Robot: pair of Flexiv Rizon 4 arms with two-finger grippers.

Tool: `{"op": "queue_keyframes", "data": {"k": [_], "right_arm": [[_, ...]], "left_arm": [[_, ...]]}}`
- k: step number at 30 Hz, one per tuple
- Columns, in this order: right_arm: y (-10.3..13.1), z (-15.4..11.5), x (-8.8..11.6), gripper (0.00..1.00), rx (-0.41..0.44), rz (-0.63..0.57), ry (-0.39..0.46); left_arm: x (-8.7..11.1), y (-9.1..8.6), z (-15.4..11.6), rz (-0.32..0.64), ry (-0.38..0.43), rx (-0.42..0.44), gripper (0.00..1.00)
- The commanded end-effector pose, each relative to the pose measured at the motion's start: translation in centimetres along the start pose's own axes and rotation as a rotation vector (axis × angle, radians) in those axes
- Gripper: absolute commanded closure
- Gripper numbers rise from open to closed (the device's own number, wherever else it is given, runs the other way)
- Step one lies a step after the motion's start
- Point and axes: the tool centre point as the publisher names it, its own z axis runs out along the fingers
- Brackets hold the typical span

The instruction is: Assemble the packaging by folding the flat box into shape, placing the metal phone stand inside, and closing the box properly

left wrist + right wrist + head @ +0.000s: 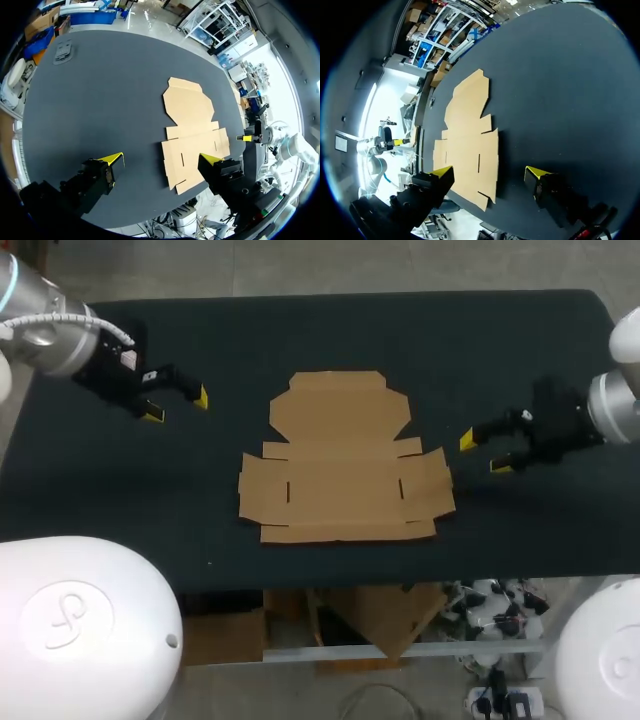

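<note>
The flat brown cardboard box blank [345,455] lies unfolded in the middle of the black table, with its lid panel toward the far edge. My left gripper [177,405] hovers open to the left of it, holding nothing. In the left wrist view the blank [192,130] lies ahead of the left gripper [163,160]. My right gripper [485,454] stands open just off the blank's right flap, holding nothing. The right wrist view shows the blank [467,135] ahead of the right gripper [489,172]. A small flat grey piece [63,51], perhaps the phone stand, lies at the table's far left corner.
The black table top [520,360] is bare around the blank on all sides. In the head view my left arm hides the far left corner. Two white robot bases [85,625] stand at the near edge.
</note>
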Motion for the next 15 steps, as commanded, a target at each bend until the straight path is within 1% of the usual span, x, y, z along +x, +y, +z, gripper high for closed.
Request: {"op": "queue_keyframes", "data": {"k": [1,7,10,13,14,15], "right_arm": [[1.2,-2.0,0.5,0.05,0.015,-0.004,-0.009],[3.1,-3.0,0.8,0.08,0.015,-0.020,-0.027],[3.8,-3.6,1.1,0.11,0.007,-0.029,-0.051],[4.2,-3.8,1.1,0.18,0.003,-0.039,-0.057],[4.4,-3.8,1.1,0.26,0.003,-0.042,-0.059],[4.5,-3.7,1.0,0.34,0.003,-0.047,-0.062]], "left_arm": [[0.6,0.3,-0.2,-0.001,-0.014,0.004,0.00],[1.0,0.7,-0.5,-0.003,-0.028,0.002,0.00],[1.1,0.9,-0.6,-0.018,-0.031,-0.018,0.00],[1.2,1.0,-0.4,-0.016,-0.029,-0.024,0.00],[1.2,1.1,-0.3,-0.018,-0.030,-0.027,0.00],[1.3,1.2,-0.3,-0.018,-0.028,-0.031,0.02]]}}
